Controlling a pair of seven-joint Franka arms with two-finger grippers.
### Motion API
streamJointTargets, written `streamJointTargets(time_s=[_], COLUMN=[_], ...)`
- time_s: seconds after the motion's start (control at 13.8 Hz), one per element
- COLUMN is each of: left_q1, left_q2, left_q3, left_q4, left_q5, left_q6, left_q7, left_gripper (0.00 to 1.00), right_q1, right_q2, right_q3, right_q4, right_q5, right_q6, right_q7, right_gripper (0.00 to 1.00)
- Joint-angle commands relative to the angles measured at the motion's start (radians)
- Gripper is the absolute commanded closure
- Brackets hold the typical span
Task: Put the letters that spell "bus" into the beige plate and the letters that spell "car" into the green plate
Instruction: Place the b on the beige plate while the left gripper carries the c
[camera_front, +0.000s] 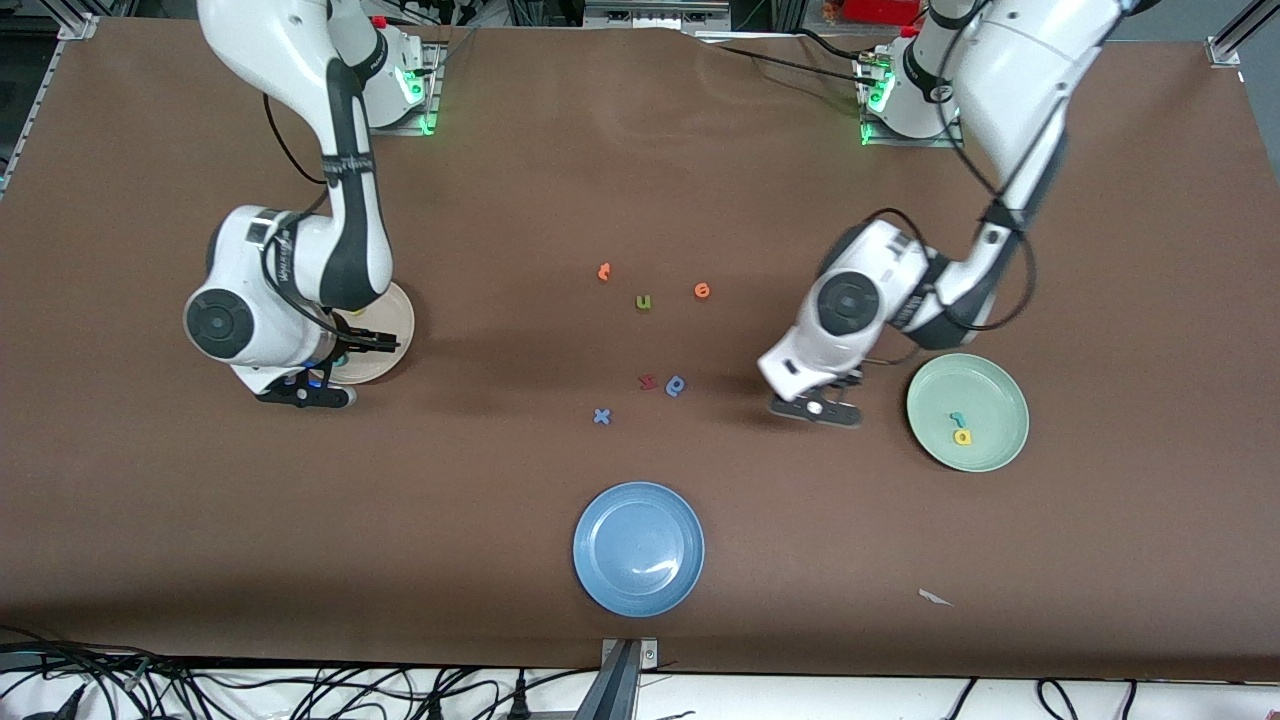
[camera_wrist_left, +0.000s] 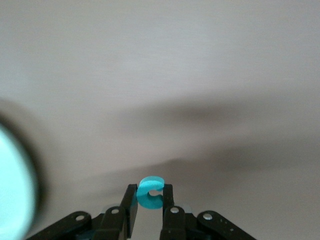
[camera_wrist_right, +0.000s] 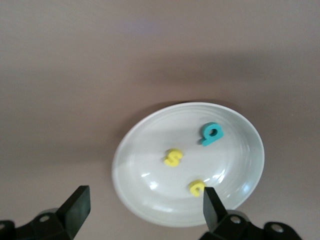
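My left gripper (camera_wrist_left: 150, 197) is shut on the teal "c" (camera_wrist_left: 150, 192), over bare table beside the green plate (camera_front: 990, 385); in the front view that gripper (camera_front: 850, 380) is on the plate's side toward the table's middle. A small teal "r" (camera_front: 957, 416) and a yellow "a" (camera_front: 962, 436) lie in that plate. My right gripper (camera_wrist_right: 145, 207) hangs open with nothing in it over the beige plate (camera_wrist_right: 135, 150), shown partly under the arm (camera_front: 400, 310). In it lie the teal "b" (camera_wrist_right: 212, 133), the yellow "s" (camera_wrist_right: 173, 158) and the yellow "u" (camera_wrist_right: 197, 187).
Loose letters lie mid-table: an orange one (camera_front: 603, 271), a green "u" (camera_front: 643, 302), an orange "e" (camera_front: 702, 290), a red one (camera_front: 648, 381), a blue round one (camera_front: 676, 385), a blue "x" (camera_front: 601, 416). A blue plate (camera_front: 638, 548) sits nearest the front camera.
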Motion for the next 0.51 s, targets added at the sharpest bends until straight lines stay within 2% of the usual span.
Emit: streamJointTargets(time_s=[0.0,0.15,0.29,0.36,0.44], left_q1=[0.108,0.177,0.221,0.232,0.231], left_q2=[-0.032,-0.029,-0.021,-0.015,0.000], left_q3=[-0.008,0.001,0.024,0.050,0.070], left_q4=[-0.001,0.035,0.051,0.052,0.062], left_q5=[0.024,0.024,0.026,0.027,0.038], left_q6=[-0.063,-0.096,-0.130,-0.129,-0.129], left_q7=[0.171,0.292,0.390,0.447,0.493], left_gripper=[0.81,0.81,0.80,0.78,0.75], right_q1=[-0.005,-0.018,-0.019,-0.019,-0.032], right_q2=[-0.032,-0.032,-0.052,-0.075,-0.128], right_q3=[-0.061,-0.093,-0.096,-0.080,-0.022], right_q4=[0.160,0.294,0.404,0.417,0.411], right_q5=[0.007,0.007,-0.008,-0.061,-0.141], right_q6=[-0.188,-0.320,-0.470,-0.498,-0.495], right_q7=[-0.065,-0.089,-0.073,-0.066,-0.043], right_gripper=[0.00,0.00,0.00,0.00,0.00])
